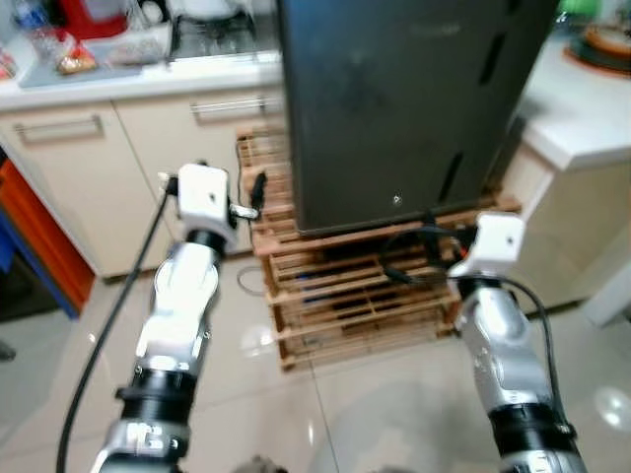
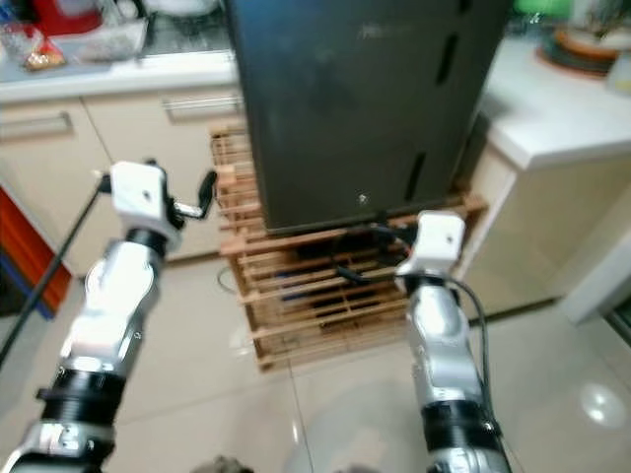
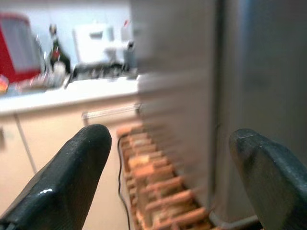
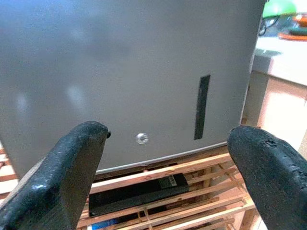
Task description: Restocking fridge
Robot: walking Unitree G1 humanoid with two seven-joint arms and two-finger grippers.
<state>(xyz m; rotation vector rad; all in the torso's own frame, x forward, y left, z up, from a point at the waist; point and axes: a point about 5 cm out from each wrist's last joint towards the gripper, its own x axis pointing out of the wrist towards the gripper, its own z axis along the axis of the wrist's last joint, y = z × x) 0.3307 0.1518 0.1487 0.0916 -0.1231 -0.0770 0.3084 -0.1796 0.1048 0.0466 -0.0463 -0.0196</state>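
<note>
Facing the dark fridge (image 1: 394,108), shut on its wooden pallet (image 1: 345,286) beside the bench (image 1: 582,118), both arms are raised. The left end effector (image 3: 168,177) and right end effector (image 4: 163,167) gape wide, empty. I'd first find the door's edge.

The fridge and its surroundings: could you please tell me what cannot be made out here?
- Fridge: top cut off by the head views' upper edge; door shut, contents hidden.
- Wooden pallet: items under its slats too dark to identify.
- Counter clutter: blurred in the left wrist view.
- Plates: cropped by the frame edge.
</note>
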